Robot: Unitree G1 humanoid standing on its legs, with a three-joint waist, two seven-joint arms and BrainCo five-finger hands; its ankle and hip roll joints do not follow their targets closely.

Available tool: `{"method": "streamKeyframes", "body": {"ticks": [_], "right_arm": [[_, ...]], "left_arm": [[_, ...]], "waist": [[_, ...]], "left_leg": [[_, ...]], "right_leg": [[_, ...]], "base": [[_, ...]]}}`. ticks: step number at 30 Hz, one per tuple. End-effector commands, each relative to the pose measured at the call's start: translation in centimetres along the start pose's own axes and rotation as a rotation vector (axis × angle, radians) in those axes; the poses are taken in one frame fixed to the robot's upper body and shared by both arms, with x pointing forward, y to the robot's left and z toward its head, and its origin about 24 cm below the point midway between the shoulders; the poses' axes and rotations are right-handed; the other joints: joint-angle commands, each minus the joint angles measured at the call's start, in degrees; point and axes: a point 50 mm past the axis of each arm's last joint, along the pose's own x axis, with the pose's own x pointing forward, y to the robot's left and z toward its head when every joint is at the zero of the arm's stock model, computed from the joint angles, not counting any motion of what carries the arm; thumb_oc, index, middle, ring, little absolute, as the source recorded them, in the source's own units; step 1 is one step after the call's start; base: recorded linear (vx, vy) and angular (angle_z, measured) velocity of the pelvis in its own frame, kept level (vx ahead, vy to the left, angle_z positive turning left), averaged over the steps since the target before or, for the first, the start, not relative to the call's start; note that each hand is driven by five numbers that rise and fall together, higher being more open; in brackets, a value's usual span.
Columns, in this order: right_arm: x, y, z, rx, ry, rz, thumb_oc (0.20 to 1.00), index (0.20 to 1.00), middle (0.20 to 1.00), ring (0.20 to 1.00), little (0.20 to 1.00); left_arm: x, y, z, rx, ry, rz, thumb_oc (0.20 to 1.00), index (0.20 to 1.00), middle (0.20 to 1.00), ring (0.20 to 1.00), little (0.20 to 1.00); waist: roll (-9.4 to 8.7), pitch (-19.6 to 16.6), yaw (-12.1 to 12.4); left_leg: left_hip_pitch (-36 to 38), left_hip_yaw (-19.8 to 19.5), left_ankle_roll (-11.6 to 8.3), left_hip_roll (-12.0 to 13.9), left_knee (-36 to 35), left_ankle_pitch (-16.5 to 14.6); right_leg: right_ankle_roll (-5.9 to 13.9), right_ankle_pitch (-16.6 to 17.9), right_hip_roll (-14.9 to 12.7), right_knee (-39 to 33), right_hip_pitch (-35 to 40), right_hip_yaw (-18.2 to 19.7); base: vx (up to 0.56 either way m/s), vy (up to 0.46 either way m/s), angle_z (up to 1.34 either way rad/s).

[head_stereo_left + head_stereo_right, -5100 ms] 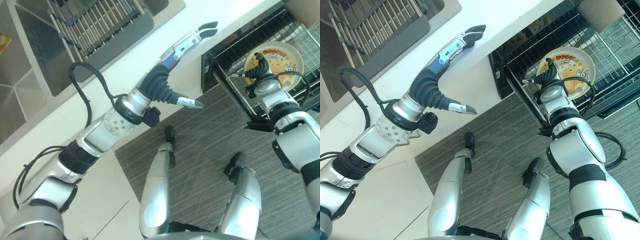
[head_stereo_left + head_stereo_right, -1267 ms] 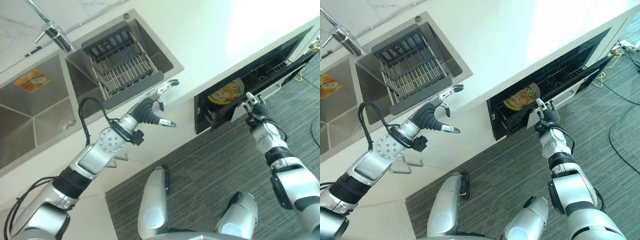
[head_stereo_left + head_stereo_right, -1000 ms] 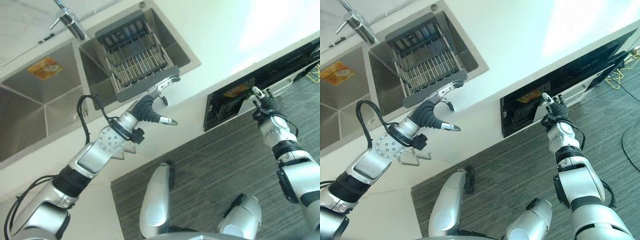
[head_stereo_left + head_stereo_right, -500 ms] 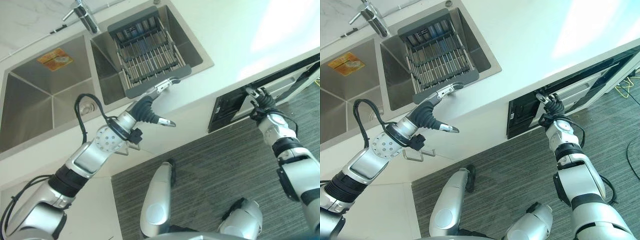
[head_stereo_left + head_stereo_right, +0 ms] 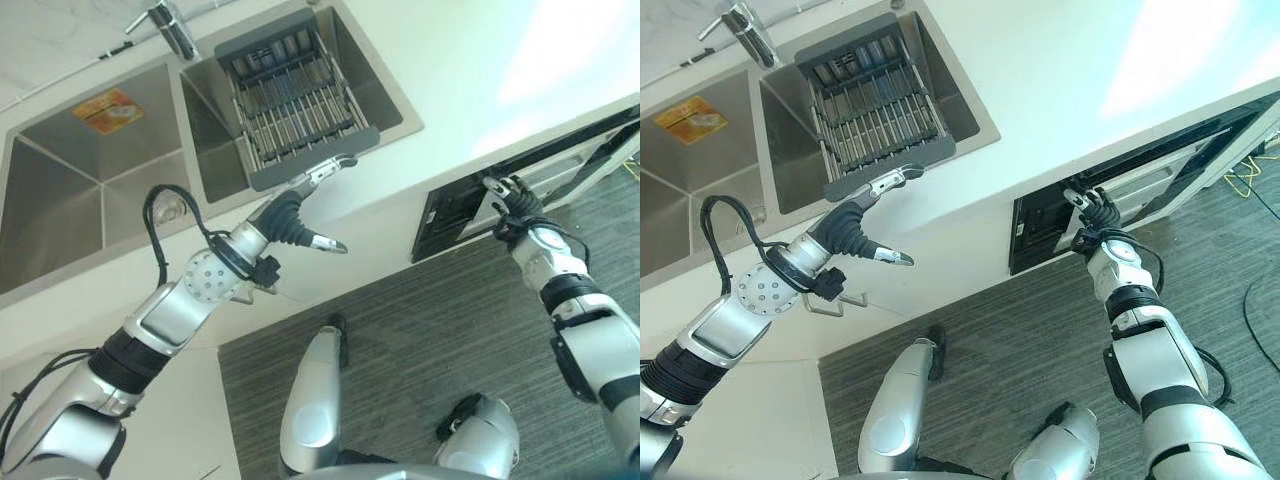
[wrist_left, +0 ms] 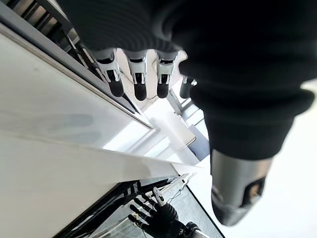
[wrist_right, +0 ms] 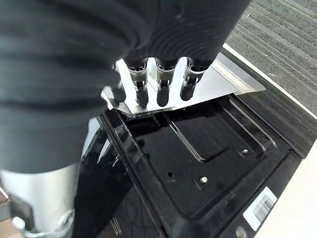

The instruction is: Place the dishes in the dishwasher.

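**Right hand at the dishwasher front, left hand over the sink edge**

White table point(image 5: 480, 60) runs across the kitchen, with a steel double sink point(image 5: 70, 190) set into it and a tap point(image 5: 170, 28) behind. One basin holds a dark wire drying rack point(image 5: 295, 100). Grey ribbed flooring point(image 5: 430, 330) lies below. Under the table edge sits the dishwasher point(image 5: 1040, 225), its door partly open. The right hand point(image 5: 1092, 215) is at the front of the dishwasher, fingers point(image 7: 163, 84) straight and spread against a pale panel, clamped on nothing. The left hand point(image 5: 300, 205) hovers above the table by the rack's near rim, fingers point(image 6: 141, 82) extended and relaxed, thumb apart, empty.
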Motion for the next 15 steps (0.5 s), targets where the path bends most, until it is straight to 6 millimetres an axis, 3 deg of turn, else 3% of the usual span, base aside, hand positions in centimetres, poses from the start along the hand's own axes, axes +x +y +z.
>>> {"method": "streamKeyframes", "body": {"ticks": [1,3,4,5,10,13,15], "right_arm": [[0.2,6.3,5.9,0.095,-0.286,0.233,1.000,1.000,1.000,1.000,1.000],[-0.3,4.6,1.6,0.092,-0.196,0.197,1.000,1.000,1.000,1.000,1.000],[-0.4,4.2,0.8,0.095,-0.177,0.194,1.000,1.000,1.000,1.000,1.000],[-0.9,3.3,-1.5,0.095,-0.126,0.167,1.000,1.000,1.000,1.000,1.000],[-5.8,-2.8,-12.1,0.127,0.138,0.023,1.000,1.000,1.000,1.000,1.000],[-9.5,-5.8,-16.5,0.120,0.276,-0.041,1.000,1.000,1.000,1.000,1.000],[-11.0,-6.5,-18.0,0.119,0.327,-0.071,1.000,1.000,1.000,1.000,1.000]], "left_arm": [[1.2,2.8,3.2,0.057,-0.160,0.057,1.000,1.000,1.000,1.000,1.000],[0.7,2.2,2.4,0.053,-0.119,0.061,1.000,1.000,1.000,1.000,1.000],[0.5,2.0,2.2,0.054,-0.110,0.062,1.000,1.000,1.000,1.000,1.000],[0.1,1.8,1.9,0.058,-0.092,0.071,1.000,1.000,1.000,1.000,1.000],[-3.1,1.5,-0.1,0.059,0.026,0.152,1.000,1.000,1.000,1.000,1.000],[-6.4,1.3,-1.6,0.016,0.119,0.203,1.000,1.000,1.000,1.000,1.000],[-8.4,1.0,-2.2,-0.001,0.174,0.254,1.000,1.000,1.000,1.000,1.000]], "waist": [[-1.95,-1.5,1.9],[-2.70,-2.7,1.2],[-2.76,-2.9,1.1],[-2.91,-3.6,0.7],[-3.97,-9.0,-0.8],[-3.87,-12.6,-0.7],[-3.84,-14.1,-0.7]], "left_leg": [[4.9,-1.4,0.51,-0.4,0.2,-5.2],[7.7,-0.7,-0.02,0.6,-3.1,-3.4],[8.3,-0.6,-0.07,0.7,-3.9,-3.0],[9.6,-0.3,-0.20,1.1,-5.8,-2.2],[15.8,0.8,-1.81,2.1,-17.0,3.1],[18.8,0.8,-2.70,2.7,-21.8,5.7],[20.2,0.4,-2.82,2.8,-24.0,6.9]], "right_leg": [[-0.37,12.3,0.2,-8.6,1.6,4.7],[-0.10,13.1,1.4,-13.1,5.6,3.1],[-0.12,13.3,1.8,-14.0,6.3,3.1],[-0.15,13.4,3.3,-16.5,8.2,3.1],[-0.24,13.5,10.3,-29.0,17.5,2.7],[-0.32,13.7,12.7,-33.6,21.2,1.8],[-0.64,14.1,13.8,-35.5,22.4,1.5]], "base": [[-0.02,-0.156,0.13],[-0.01,-0.106,0.12],[0.00,-0.064,0.07],[0.02,-0.068,-0.05],[0.12,-0.066,0.02],[0.15,-0.019,0.16],[0.05,-0.002,0.12]]}}
